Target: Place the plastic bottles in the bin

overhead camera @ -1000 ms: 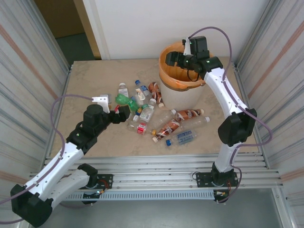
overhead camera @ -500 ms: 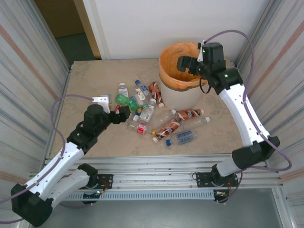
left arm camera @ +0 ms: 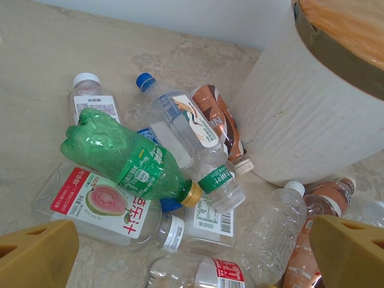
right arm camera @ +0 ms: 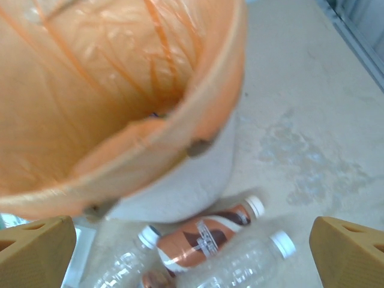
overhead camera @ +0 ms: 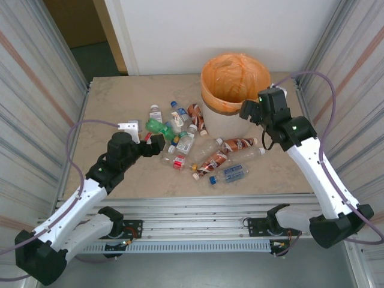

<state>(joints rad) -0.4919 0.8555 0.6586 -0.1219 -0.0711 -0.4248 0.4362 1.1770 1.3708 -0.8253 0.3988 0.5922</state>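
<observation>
Tan-fingered and spread wide with nothing between its jaws, the right gripper (right arm camera: 192, 249) hangs beside the bin (right arm camera: 201, 114), just off the orange-lined rim. Under it, a brown-labelled bottle (right arm camera: 204, 237) and a clear bottle (right arm camera: 243, 264) lie side by side on the table (right arm camera: 312, 120) at the foot of the bin. The left gripper (left arm camera: 192, 252), also wide open and empty, hovers low over the pile of bottles (left arm camera: 210, 210). A green bottle (left arm camera: 129, 159) lies just ahead of it, with the bin beyond to the right.

Right jaws now off the bin (overhead camera: 210, 99)
</observation>
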